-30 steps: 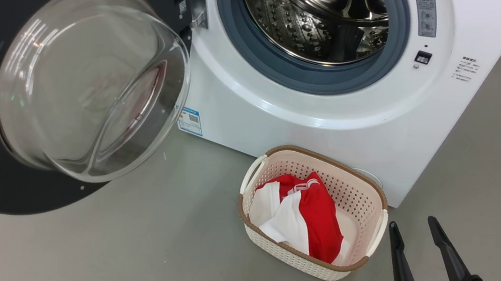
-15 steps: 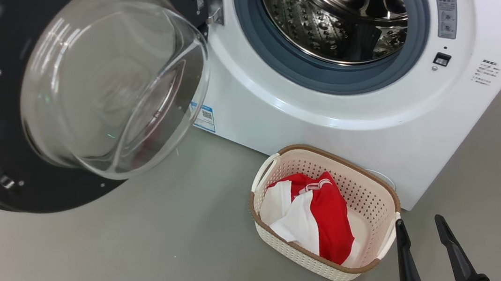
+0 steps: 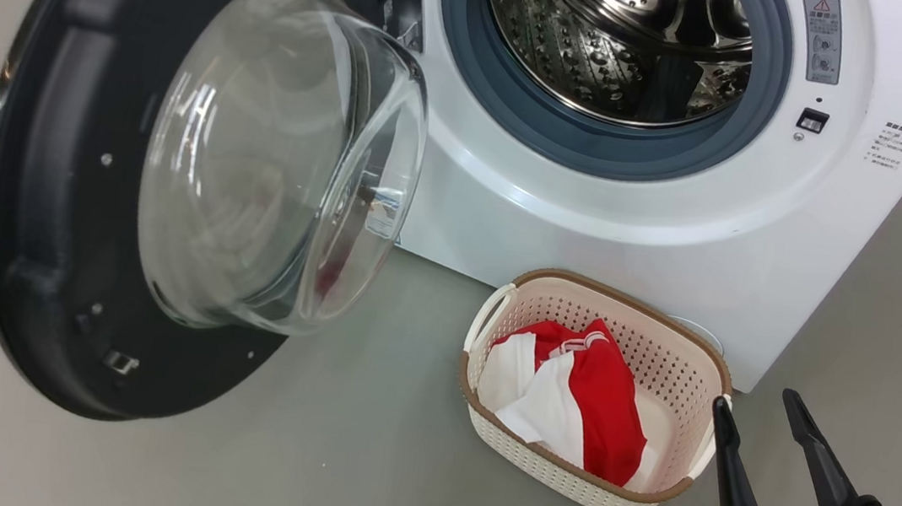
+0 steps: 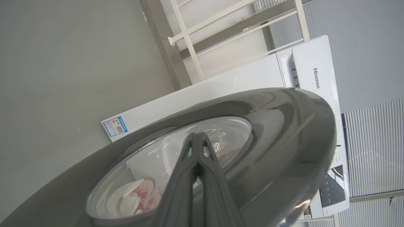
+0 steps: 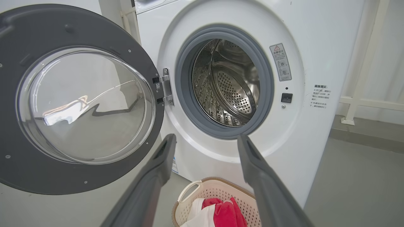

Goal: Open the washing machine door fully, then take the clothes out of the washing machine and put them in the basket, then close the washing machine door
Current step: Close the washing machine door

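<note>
left gripper (image 4: 197,135): tips pressed together on washing machine door (image 3: 63,158); right gripper (image 3: 754,399) spread. door, we judge: rigid, heavy, glossy-slick; push at rim.

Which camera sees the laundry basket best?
The head view: the whole basket shows from above, with red and white clothes inside. The right wrist view catches only part of it, cut off at the bottom edge. The left wrist view gives a blurry glimpse, it seems, through the washing machine door glass.
</note>
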